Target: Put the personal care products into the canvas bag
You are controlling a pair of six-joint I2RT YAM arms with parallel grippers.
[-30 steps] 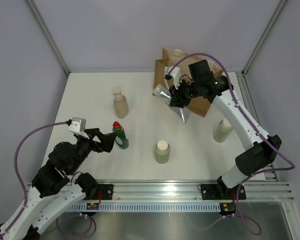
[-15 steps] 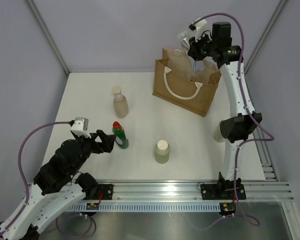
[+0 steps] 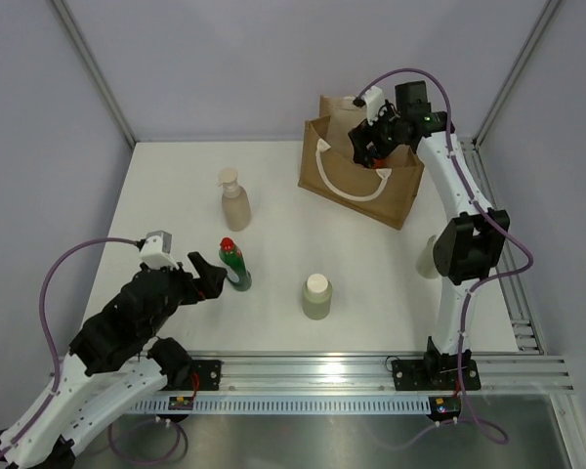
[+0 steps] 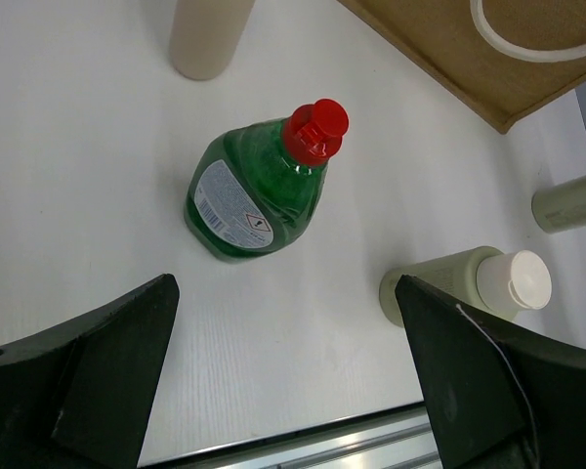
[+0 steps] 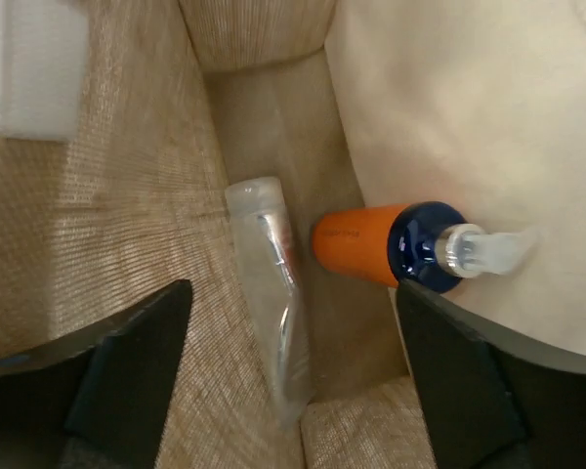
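The canvas bag (image 3: 391, 200) stands at the back right of the table. My right gripper (image 3: 364, 149) hangs over its mouth, open and holding nothing. Looking down inside the bag (image 5: 107, 225), a silver tube (image 5: 272, 293) and a small orange bottle (image 5: 363, 244) lie on the bottom, below the right gripper (image 5: 293, 391). My left gripper (image 3: 208, 277) is open, just short of the green red-capped bottle (image 3: 236, 266), which stands upright ahead of the jaws (image 4: 259, 191). A beige pump bottle (image 3: 235, 200) and a pale olive bottle (image 3: 316, 296) stand on the table.
A second pale olive bottle (image 3: 432, 256) stands at the right, partly behind the right arm's lower links. The white table ends at a metal rail (image 3: 313, 376) along the near edge. Frame posts rise at the back corners.
The right gripper carried the silver tube from beside the bag up over its mouth, lowered in and opened; the tube now lies in the bag. The left gripper edged toward the green bottle.
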